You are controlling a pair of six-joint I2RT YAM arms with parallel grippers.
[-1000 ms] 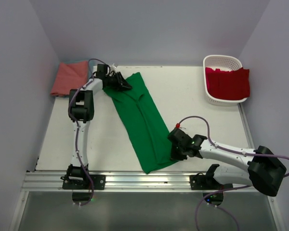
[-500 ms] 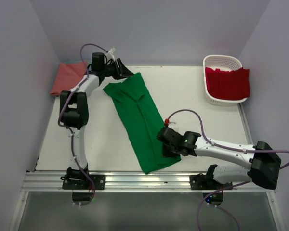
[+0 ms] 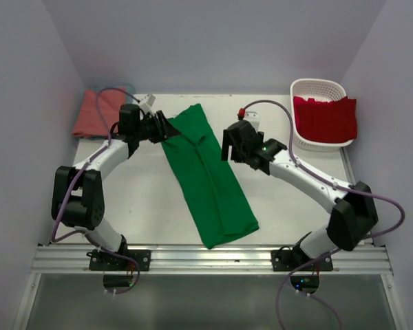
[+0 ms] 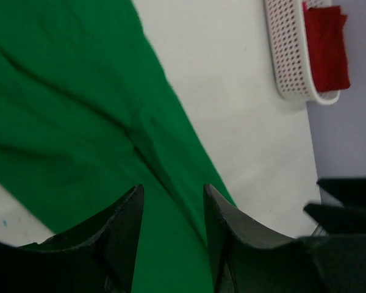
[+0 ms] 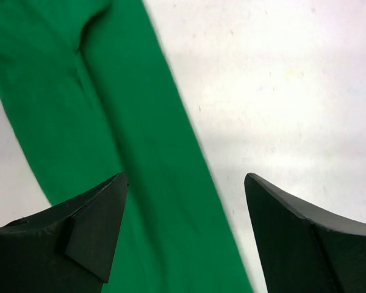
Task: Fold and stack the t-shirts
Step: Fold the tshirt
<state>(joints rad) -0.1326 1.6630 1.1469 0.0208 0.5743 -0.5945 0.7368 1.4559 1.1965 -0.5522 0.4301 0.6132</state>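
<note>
The green t-shirt (image 3: 210, 179) lies as a long strip on the bench (image 3: 282, 185), directly beneath both tools. The right tool (image 5: 184, 178) stands wide and empty. The left tool (image 4: 171, 194) is narrow and grips nothing. If you pinch only the top layer, the strip will probably unfold or skew.

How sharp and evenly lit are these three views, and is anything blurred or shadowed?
Top external: evenly lit and sharp, no glare, only soft fold shadows on the green t-shirt. Left wrist: cloth and white basket clear; the left end effector dark and soft-edged. Right wrist: faint shadow on the table beside the shirt; the right end effector nearly black, without detail.
</note>
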